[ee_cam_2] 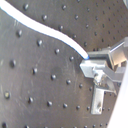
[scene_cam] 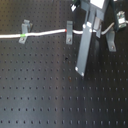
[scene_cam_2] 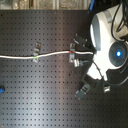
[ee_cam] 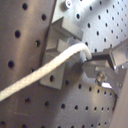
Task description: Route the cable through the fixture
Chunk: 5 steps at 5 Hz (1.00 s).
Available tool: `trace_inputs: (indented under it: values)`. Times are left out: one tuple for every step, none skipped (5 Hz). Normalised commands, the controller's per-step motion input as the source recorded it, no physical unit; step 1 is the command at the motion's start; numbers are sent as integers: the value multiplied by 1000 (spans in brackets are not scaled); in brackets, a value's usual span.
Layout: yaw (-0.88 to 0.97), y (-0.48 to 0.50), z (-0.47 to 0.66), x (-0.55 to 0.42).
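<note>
1. The cable (scene_cam: 42,33) runs as a thin white line across the upper part of the first exterior view, from the left edge towards the gripper (scene_cam: 85,31) at upper right.
2. It carries a green band (scene_cam: 23,35) at the left clip (scene_cam: 24,30) and a red band (scene_cam: 67,30) at the middle clip (scene_cam: 69,27).
3. In the second exterior view the cable (scene_cam_2: 30,56) crosses the black perforated board (scene_cam_2: 45,95) from the left edge to the centre, where the arm (scene_cam_2: 107,47) fills the right side.
4. A third clip (scene_cam: 121,19) stands at the first exterior view's upper right.
5. In the first wrist view the cable (ee_cam: 45,67) lies against a grey clip (ee_cam: 60,47), its end pinched between the metal fingers (ee_cam: 100,67), which press together on it.
6. The second wrist view shows the cable's (ee_cam_2: 50,31) end at the fingertips (ee_cam_2: 92,67).
</note>
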Motion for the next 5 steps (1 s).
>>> trace_inputs:
  values:
    - [700,10,92,-13]
    - [923,2,144,2]
    - [999,2,165,2]
    - [963,7,77,-5]
    - [851,-31,1,-101]
